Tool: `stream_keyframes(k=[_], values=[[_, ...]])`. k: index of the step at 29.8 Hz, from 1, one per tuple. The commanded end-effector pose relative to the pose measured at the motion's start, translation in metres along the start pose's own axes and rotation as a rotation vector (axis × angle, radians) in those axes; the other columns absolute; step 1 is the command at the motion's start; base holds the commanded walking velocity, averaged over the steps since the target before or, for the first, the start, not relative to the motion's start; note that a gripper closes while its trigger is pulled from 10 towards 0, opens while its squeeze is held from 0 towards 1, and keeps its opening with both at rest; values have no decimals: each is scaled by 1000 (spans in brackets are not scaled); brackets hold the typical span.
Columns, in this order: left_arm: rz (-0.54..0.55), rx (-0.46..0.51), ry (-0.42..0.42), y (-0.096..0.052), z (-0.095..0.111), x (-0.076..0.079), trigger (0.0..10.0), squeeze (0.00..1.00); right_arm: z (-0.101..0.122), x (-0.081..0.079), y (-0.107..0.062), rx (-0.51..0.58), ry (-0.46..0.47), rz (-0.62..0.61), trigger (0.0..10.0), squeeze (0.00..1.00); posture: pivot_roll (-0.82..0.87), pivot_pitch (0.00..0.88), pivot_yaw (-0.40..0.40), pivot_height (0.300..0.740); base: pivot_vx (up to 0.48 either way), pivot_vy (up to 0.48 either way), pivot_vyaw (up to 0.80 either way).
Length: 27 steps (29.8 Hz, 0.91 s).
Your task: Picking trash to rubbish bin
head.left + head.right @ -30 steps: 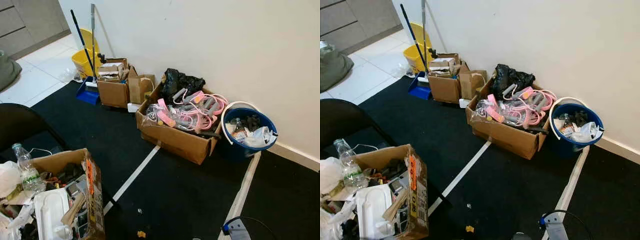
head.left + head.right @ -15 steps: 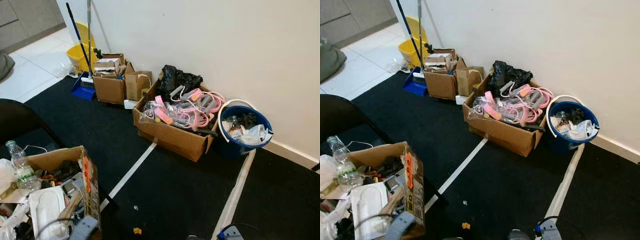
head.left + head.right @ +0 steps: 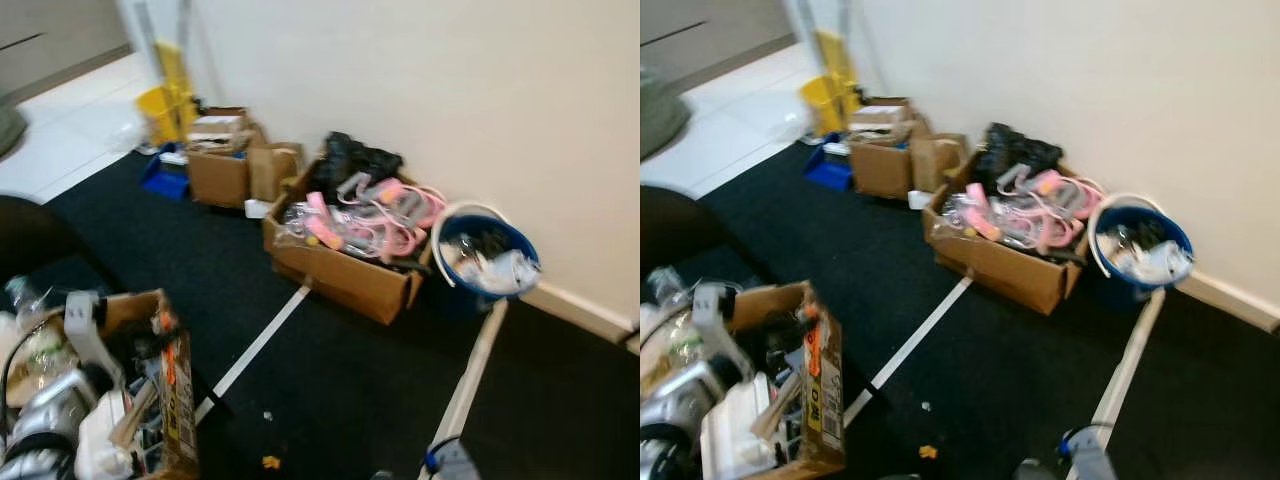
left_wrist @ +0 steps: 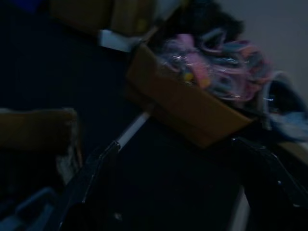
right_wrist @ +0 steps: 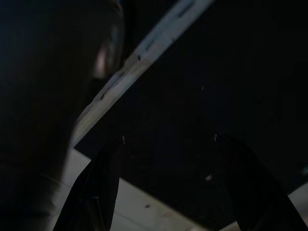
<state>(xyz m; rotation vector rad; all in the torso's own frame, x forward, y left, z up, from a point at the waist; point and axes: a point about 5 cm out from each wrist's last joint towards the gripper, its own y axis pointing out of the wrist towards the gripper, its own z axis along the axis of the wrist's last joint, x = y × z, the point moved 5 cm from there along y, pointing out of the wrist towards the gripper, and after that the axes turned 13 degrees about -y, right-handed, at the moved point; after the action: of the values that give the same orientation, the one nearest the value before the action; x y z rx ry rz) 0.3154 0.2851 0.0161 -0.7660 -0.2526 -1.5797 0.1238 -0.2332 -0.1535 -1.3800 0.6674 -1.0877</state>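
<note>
A blue bucket point(image 3: 485, 262) holding crumpled trash stands against the wall at the right. An open cardboard box point(image 3: 172, 385) stuffed with rubbish sits at the lower left, with a plastic bottle point(image 3: 24, 302) in it. My silver left arm point(image 3: 42, 428) rises over that box. In the left wrist view the left gripper point(image 4: 174, 142) is open and holds nothing, facing the box of pink cables point(image 4: 192, 103). A small yellow scrap point(image 3: 270, 462) lies on the black carpet. The right gripper point(image 5: 168, 138) hangs open over dark floor and a white tape line point(image 5: 144, 53).
A cardboard box of pink and grey cables point(image 3: 345, 245) sits by the wall, with smaller boxes point(image 3: 225, 165), a blue dustpan point(image 3: 163, 178) and a yellow mop bucket point(image 3: 165, 100) further left. White tape lines point(image 3: 255, 345) cross the carpet. A dark chair point(image 3: 30, 235) stands at left.
My left arm has risen into view over the rubbish box at the lower left. The camera has shifted a little and the picture is blurred.
</note>
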Motion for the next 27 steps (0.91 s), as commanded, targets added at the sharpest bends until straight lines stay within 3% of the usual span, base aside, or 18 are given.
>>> stream_keyframes(k=[1,8,27], values=[[75,-50,-35,-6,-33,-9,10000,0,-11,-6,0,-31,13,11,10000,0,153,87,58,740,0,0,-800],[63,-117,-70,-5,-69,1,10000,0,-13,-3,0,-32,7,5,10000,0,121,94,45,740,0,0,-800],[244,-276,38,-27,-111,-23,10000,0,-19,-13,1,-40,18,17,10000,0,97,88,71,740,0,0,-800]])
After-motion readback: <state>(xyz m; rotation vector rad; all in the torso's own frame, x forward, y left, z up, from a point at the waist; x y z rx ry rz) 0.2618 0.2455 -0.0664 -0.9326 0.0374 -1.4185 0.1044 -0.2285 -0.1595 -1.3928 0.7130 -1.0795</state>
